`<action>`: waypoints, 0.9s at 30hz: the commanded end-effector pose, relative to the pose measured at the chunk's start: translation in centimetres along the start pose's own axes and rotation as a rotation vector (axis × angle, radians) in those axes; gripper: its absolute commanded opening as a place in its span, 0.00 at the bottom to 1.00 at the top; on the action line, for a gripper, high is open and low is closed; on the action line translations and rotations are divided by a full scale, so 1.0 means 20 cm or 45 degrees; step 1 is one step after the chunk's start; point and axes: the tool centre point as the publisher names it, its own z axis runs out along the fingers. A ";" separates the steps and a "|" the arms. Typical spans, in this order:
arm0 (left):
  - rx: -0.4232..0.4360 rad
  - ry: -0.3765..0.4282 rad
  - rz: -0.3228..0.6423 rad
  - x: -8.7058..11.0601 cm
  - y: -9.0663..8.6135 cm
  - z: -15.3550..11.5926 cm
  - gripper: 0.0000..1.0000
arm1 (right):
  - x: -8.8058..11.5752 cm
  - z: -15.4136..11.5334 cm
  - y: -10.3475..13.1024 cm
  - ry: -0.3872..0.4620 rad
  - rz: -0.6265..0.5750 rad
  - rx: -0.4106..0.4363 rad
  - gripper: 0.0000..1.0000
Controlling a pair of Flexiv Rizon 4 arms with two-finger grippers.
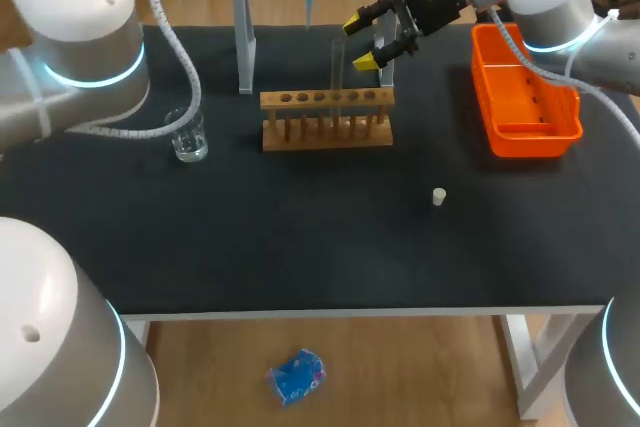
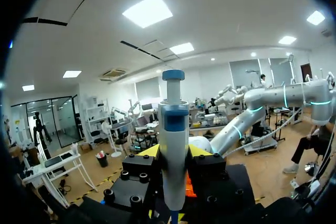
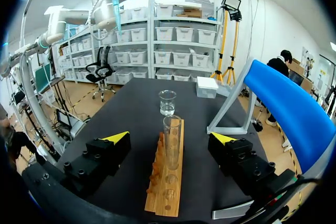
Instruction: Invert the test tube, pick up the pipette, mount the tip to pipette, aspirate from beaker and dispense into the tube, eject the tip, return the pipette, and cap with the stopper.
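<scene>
Clamped, it seems from this cramped angle, in the left gripper, the pipette hangs high above the table while the right gripper stands open just short of the upright test tube in the rack, so an off-centre squeeze could tilt it.

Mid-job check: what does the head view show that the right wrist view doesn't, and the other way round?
Only the head view shows the orange plastic tray and the small white stopper lying on the black table. Only the right wrist view shows a white box beyond the clear glass beaker. Both show the wooden tube rack with the clear glass test tube upright in it, the beaker, the blue-topped stand, and the right tool, open and not touching the tube.
</scene>
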 end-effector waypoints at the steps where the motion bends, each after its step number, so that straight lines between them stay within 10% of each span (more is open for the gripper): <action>1: 0.034 0.114 0.009 -0.06 0.04 0.19 0.00 | -0.01 0.00 0.00 0.006 -0.001 0.002 1.00; 27: 0.049 0.152 0.017 -0.06 0.08 0.20 0.00 | -0.01 0.00 0.00 0.006 -0.001 0.002 1.00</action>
